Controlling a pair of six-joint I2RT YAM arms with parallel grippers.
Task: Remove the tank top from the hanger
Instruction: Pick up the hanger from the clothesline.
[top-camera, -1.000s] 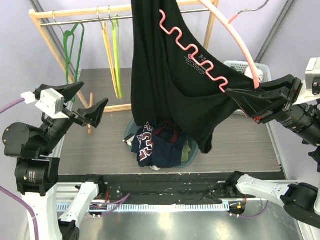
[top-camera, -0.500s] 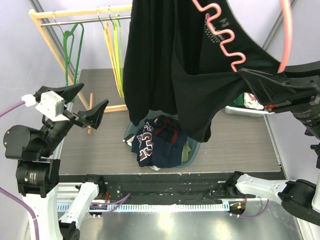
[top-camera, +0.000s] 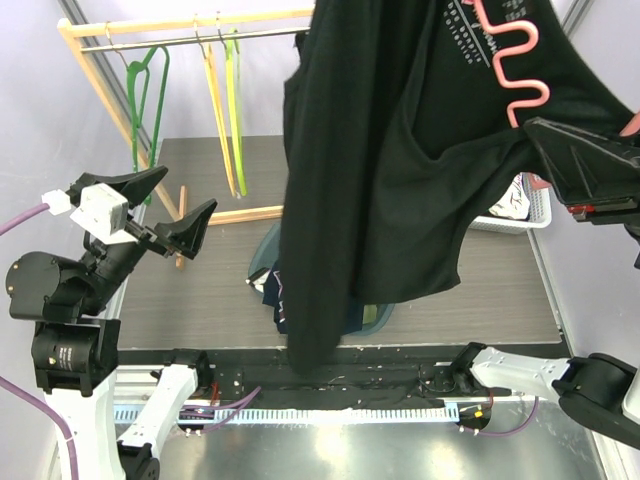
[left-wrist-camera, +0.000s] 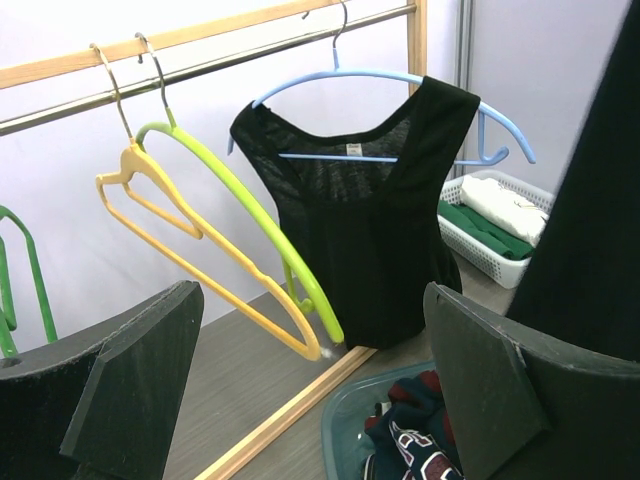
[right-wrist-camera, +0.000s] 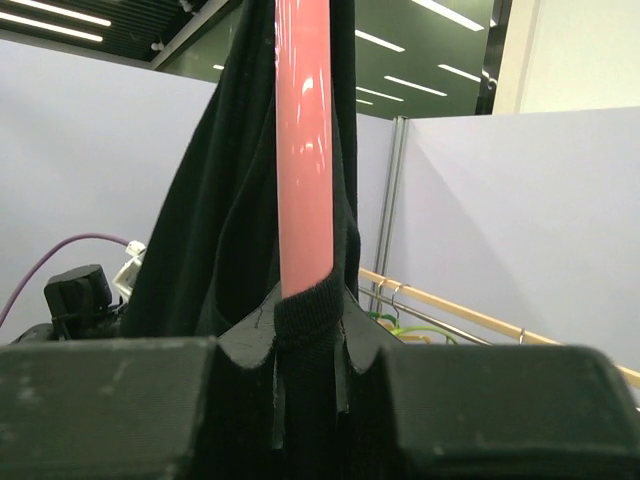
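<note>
Lilac-grey walls close round a grey wood-grain tabletop (top-camera: 200, 290), with a pale wooden rail (top-camera: 150, 24) across its far end, well beyond my left pincer (top-camera: 186, 190). That pincer hangs spread wide, gripping nothing. Ahead of it a glossy lime hanger (left-wrist-camera: 240, 192) dangles bare from the rail. To the right of that, a thin blue hanger (left-wrist-camera: 372, 72) carries a second black top (left-wrist-camera: 370, 240). Below and ahead of the left pincer, a teal tub (left-wrist-camera: 335, 420) holds crumpled navy clothes, and a white lattice basket (left-wrist-camera: 470, 243) sits farther right.

My right pincer (right-wrist-camera: 300, 350), raised high on the other side, is pressed together on the tank top (top-camera: 380, 180). It is matte black knit, its ribbed edge bunched between my pads around the smooth pink hanger (right-wrist-camera: 303, 150). The hanger's tube rises straight up out of the grip. The tank top is on that hanger, draping in long soft folds leftward and down from my right pincer.
</note>
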